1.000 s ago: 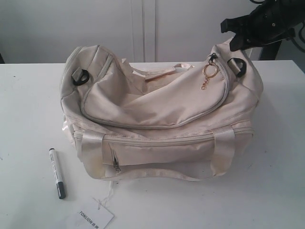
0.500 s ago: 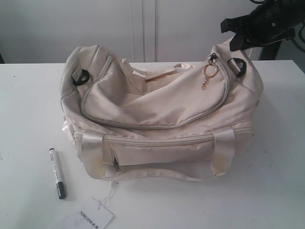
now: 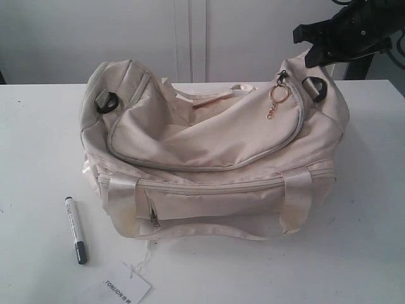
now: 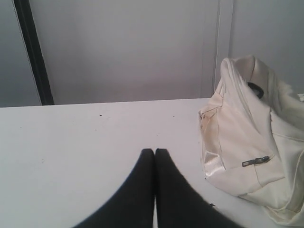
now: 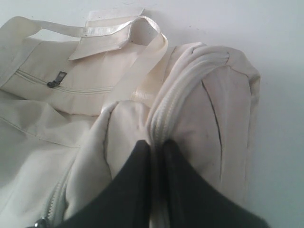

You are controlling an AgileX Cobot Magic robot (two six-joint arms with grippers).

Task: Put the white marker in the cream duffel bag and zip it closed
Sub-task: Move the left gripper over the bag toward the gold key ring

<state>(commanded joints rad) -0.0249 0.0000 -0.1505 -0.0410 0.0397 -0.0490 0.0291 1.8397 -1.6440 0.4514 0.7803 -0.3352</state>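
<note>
Exterior view: a white table (image 3: 38, 126) carries the cream duffel bag (image 3: 215, 158), its curved top flap facing the camera. The right gripper (image 5: 153, 145), jaws drawn narrow, pinches the zipper seam at the bag's right end. The left gripper (image 4: 154, 151), jaws pressed together and empty, hangs over bare tabletop near the bag's other end. The white marker (image 3: 74, 229) lies on the table off the bag's front left corner, near a paper tag (image 3: 126, 288). A gold ring pull (image 3: 277, 95) hangs at the flap's right end.
</note>
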